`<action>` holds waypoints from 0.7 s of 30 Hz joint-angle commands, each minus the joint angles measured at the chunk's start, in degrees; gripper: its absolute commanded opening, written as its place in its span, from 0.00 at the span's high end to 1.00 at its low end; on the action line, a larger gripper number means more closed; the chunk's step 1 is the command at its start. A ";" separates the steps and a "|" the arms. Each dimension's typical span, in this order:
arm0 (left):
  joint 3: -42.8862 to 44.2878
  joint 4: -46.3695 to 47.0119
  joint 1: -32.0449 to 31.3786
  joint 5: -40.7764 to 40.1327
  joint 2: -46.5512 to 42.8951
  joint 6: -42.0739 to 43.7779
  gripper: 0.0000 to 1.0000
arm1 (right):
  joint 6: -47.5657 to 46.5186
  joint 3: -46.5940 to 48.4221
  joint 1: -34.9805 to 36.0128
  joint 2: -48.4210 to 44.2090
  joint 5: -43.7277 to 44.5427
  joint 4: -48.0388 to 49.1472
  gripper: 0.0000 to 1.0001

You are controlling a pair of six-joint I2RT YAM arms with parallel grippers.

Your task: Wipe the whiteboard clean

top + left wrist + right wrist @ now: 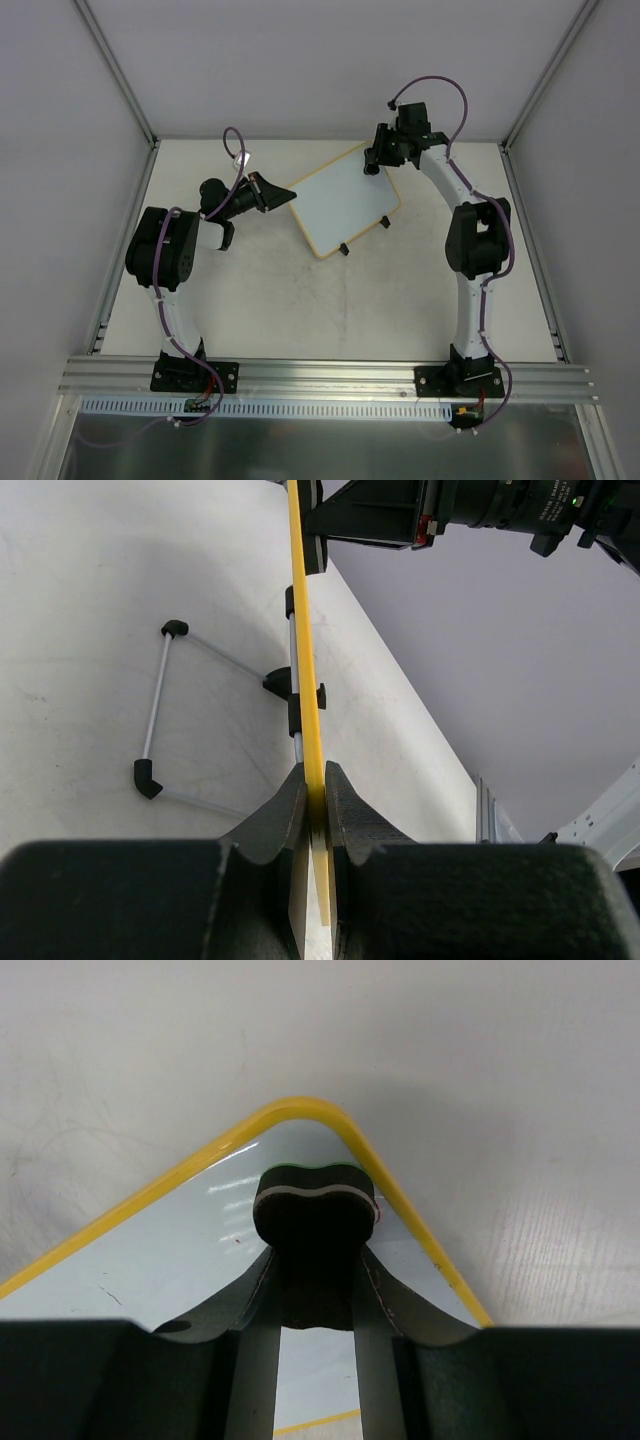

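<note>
At board's left edge: left gripper clamped tight on the whiteboard, one finger on each face, yellow rim pinched between them
Left grip spot: left corner of the board as seen from above, gripper coming in from the left side
Right gripper: closed on a small black eraser, fingers on its two sides
Eraser: dark block with a thin pale layer showing near the top; sits on the board face, just inside the rounded far corner
Eraser vs rim: close to the yellow rim; whether it touches the rim, can't tell
Whiteboard position: mid-to-far part of the bench, between the two arms, turned diagonally to the bench edges
Board face: white, looks blank from above; right wrist view shows only a few tiny specks
Board edge: seen edge-on in the left wrist view, running straight away from the left gripper
Clip feet: two small black ones on the board's near edge, one by the near corner, one further right
Wire stand: thin metal rod with black end caps, on the side of the board facing the bench, joined at the rim
Arms: left elbow bent out to the left, right arm reaching up and over to the far corner
</note>
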 commanded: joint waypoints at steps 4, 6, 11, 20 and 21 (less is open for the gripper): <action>0.47 7.52 -1.35 6.87 -0.84 2.56 1.00 | -0.40 0.92 -1.73 1.71 2.06 -2.80 1.00; 0.47 7.52 -1.35 6.87 -0.93 2.56 1.00 | -0.49 -0.39 -2.26 1.53 0.57 -2.62 1.00; 0.47 7.43 -1.35 6.87 -1.02 2.65 1.00 | 0.39 -2.77 -3.84 1.45 -6.20 -2.36 1.00; 0.56 7.52 -1.35 6.78 -0.84 2.56 1.00 | 1.62 -14.00 -4.19 -2.95 -10.60 -0.25 1.00; 0.56 7.52 -1.35 6.78 -0.84 2.56 1.00 | 1.97 -14.81 -4.19 -3.39 -11.21 0.19 1.00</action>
